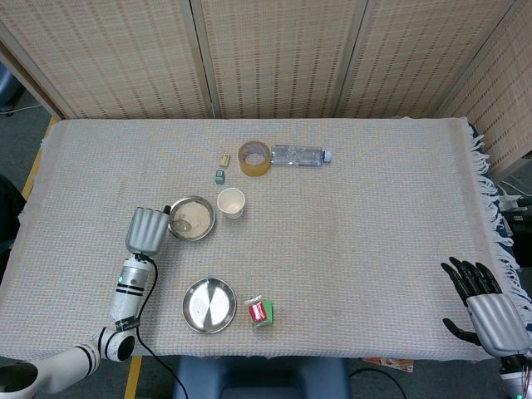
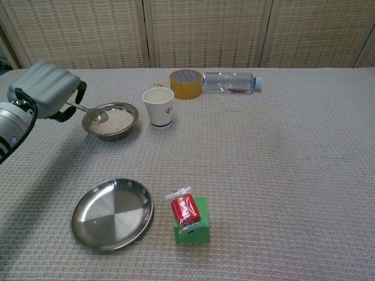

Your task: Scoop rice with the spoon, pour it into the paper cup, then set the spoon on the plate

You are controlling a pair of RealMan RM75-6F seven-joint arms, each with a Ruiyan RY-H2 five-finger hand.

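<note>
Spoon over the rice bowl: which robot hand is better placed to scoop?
Left robot hand: it holds the spoon, tip at the rice bowl. Right robot hand is idle at the right table edge.

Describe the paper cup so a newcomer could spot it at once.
Start at the yellow tape roll near the table's far edge. Just in front of it stands the paper cup, right of the rice bowl. It is the only white, upright, open-topped container there.
</note>
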